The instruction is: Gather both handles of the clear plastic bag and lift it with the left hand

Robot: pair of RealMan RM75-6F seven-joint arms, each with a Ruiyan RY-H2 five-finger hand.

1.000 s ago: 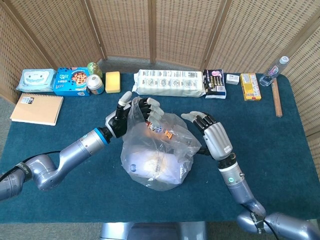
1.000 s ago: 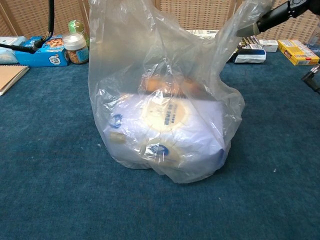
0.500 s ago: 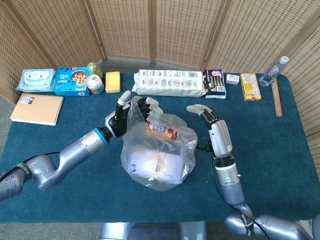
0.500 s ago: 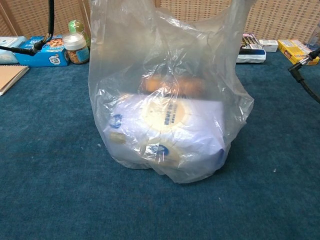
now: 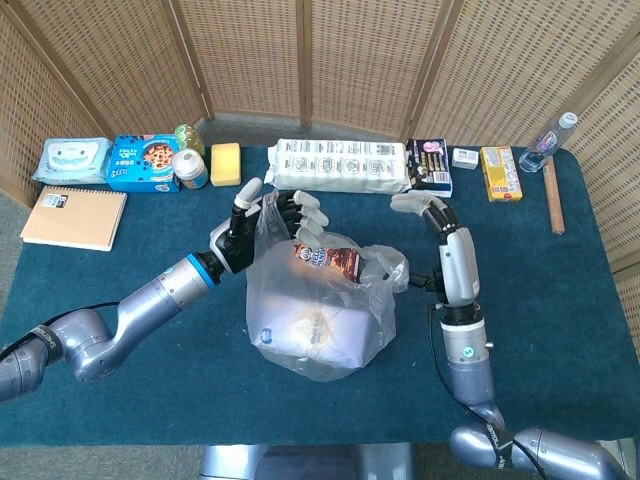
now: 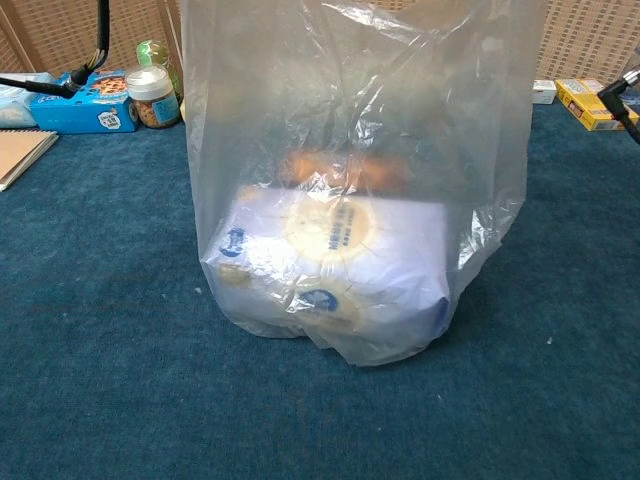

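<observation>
The clear plastic bag (image 5: pixel 320 310) is sitting mid-table on the blue cloth (image 5: pixel 560 300), crinkled and see-through, showing a white pack and a snack inside. The left hand (image 5: pixel 262 222) is pinching its upper rim; the right hand (image 5: pixel 447 245) is hovering beside it, fingers spread, its thumb hooked in the bag's right side.

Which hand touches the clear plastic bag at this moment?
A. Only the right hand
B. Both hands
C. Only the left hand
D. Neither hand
B. The left hand grips the top of the bag, while the right hand is raised beside it, its thumb hooked in the plastic.
</observation>
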